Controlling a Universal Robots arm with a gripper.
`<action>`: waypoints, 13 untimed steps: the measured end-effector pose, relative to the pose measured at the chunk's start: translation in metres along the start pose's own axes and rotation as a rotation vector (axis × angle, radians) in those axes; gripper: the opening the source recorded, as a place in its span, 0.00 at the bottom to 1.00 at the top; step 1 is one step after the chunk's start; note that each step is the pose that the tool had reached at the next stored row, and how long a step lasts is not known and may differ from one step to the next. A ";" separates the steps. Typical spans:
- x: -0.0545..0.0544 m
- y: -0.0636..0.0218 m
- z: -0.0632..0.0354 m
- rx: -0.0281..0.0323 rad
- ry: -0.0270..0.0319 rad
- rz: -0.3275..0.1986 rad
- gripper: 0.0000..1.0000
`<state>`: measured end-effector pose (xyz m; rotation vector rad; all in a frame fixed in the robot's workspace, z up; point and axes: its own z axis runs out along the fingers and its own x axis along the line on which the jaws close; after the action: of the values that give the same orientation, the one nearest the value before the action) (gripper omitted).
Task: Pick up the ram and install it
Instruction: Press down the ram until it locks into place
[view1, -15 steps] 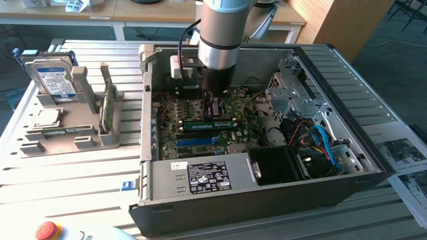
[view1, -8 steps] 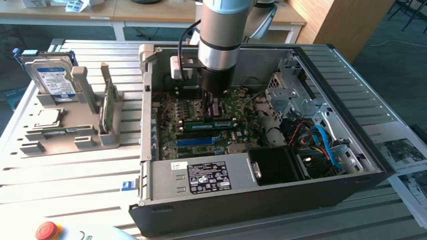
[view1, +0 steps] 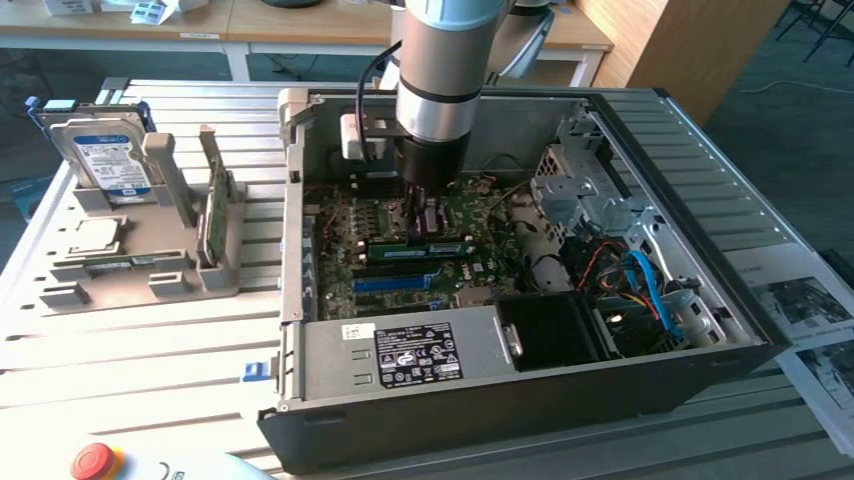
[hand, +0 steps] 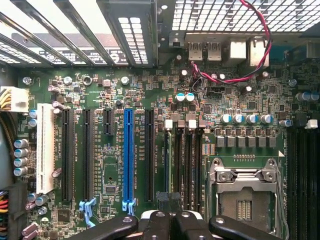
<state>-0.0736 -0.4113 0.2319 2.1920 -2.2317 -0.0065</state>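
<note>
One ram outside the case, well apart from closed gripper

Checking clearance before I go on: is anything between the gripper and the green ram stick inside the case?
Nothing visible does. In the exterior view the gripper is down inside the case, its tip right at the ram over the motherboard; whether they touch is unclear. The red and black wire lies off by the rear ports.
</note>
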 end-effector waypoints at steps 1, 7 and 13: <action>0.000 0.0000 0.0000 0.0000 0.0000 0.000 0.10; 0.000 0.0001 0.0011 0.0000 0.0000 0.000 0.10; 0.000 0.0001 0.0017 0.0001 -0.0001 0.000 0.10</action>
<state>-0.0737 -0.4113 0.2301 2.1921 -2.2318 -0.0065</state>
